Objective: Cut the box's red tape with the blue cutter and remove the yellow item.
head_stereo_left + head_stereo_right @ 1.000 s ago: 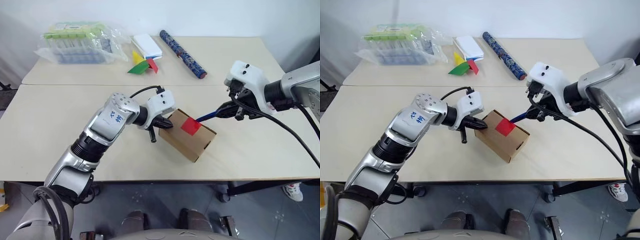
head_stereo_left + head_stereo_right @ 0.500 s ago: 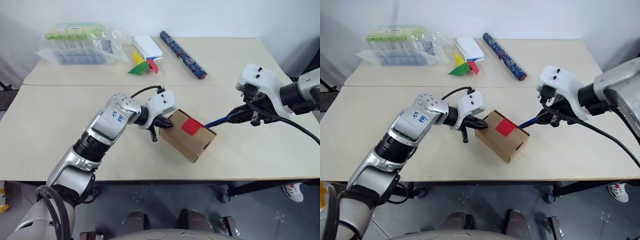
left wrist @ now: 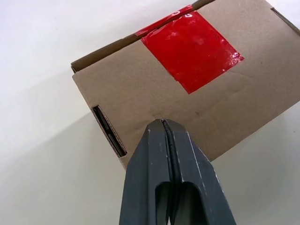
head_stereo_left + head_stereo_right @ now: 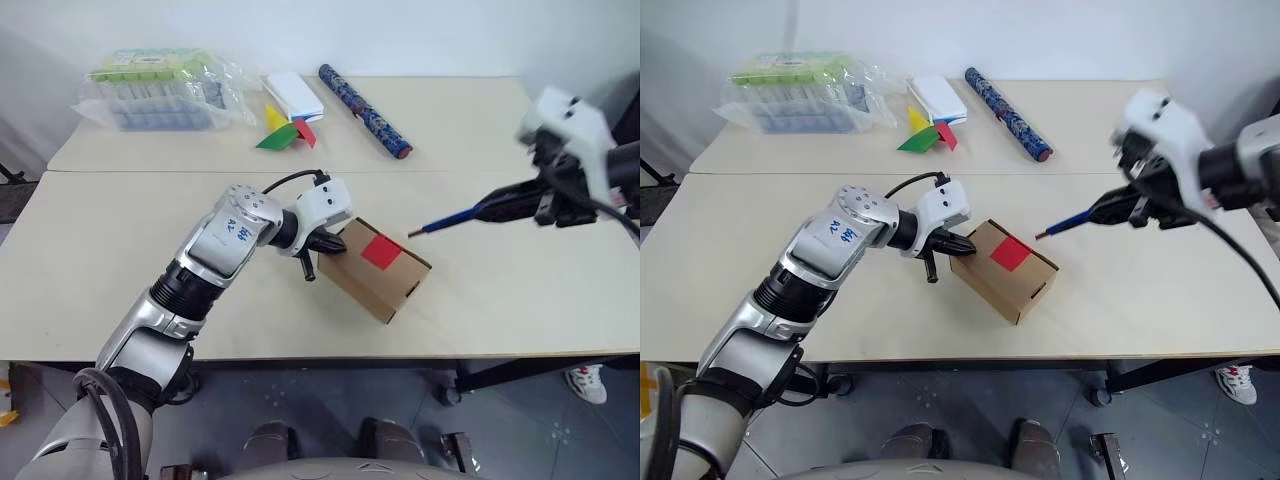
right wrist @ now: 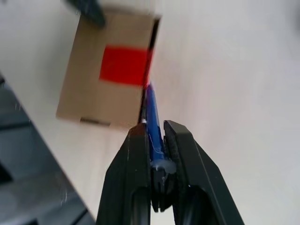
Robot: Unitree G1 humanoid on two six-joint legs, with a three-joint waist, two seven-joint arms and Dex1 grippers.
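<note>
Right gripper pinching blue cutter, tip clear of box, raised above tabletop. Left gripper pressed together, bracing box. Red tape looks cut; lid closed, yellow item unseen.

The box is brown cardboard, dull and a bit rough, with wavy layers showing at its cut edges. The red tape on it is smooth and shiny, with small wrinkles. My left gripper has black, smooth plastic-looking fingers with a soft shine. The blue cutter in my right gripper looks like smooth, shiny plastic. The table is pale, smooth and dull.
</note>
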